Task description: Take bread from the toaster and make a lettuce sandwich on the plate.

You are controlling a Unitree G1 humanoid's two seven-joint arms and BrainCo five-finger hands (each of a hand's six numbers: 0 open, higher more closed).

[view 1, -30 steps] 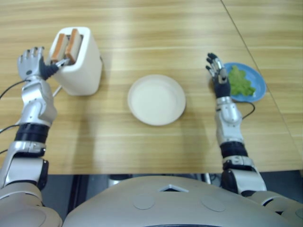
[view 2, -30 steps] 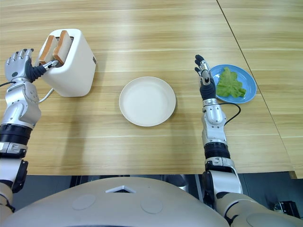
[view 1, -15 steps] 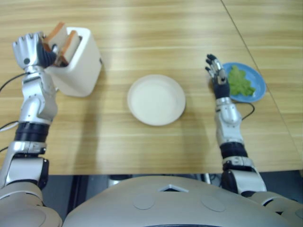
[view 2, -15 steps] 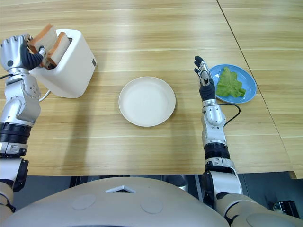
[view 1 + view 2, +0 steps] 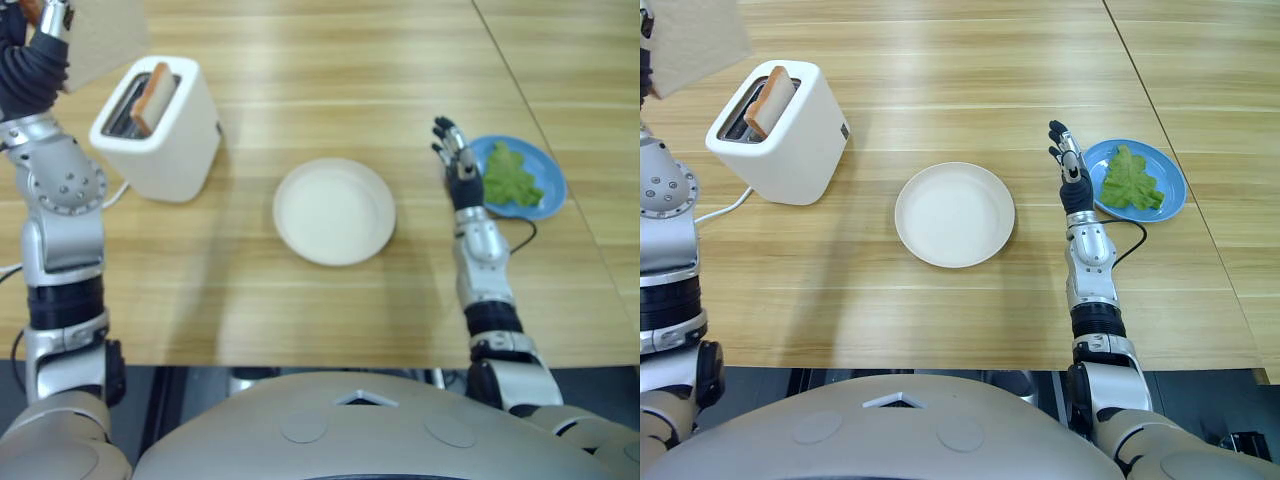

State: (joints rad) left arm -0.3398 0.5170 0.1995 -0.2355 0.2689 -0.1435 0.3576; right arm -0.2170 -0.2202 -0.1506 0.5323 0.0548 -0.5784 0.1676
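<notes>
One bread slice (image 5: 695, 40) is up in the air, clamped in the left hand (image 5: 30, 65) toward the left edge of the counter (image 5: 940, 80). A second slice (image 5: 770, 87) sits in the toaster (image 5: 790, 150) below. The white plate (image 5: 954, 214) waits mid-counter. The right hand (image 5: 1070, 170), fingers straight and apart, stands just beside the lettuce (image 5: 1127, 178) on its blue dish (image 5: 1170, 195)

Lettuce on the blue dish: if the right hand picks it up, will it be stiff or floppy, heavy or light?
Probably floppy: the lettuce is a thin, crinkled leaf lying flat on the dish, so it may droop. Likely very light for its size. Its ruffled edges look tender and might tear under a hard pinch.
</notes>
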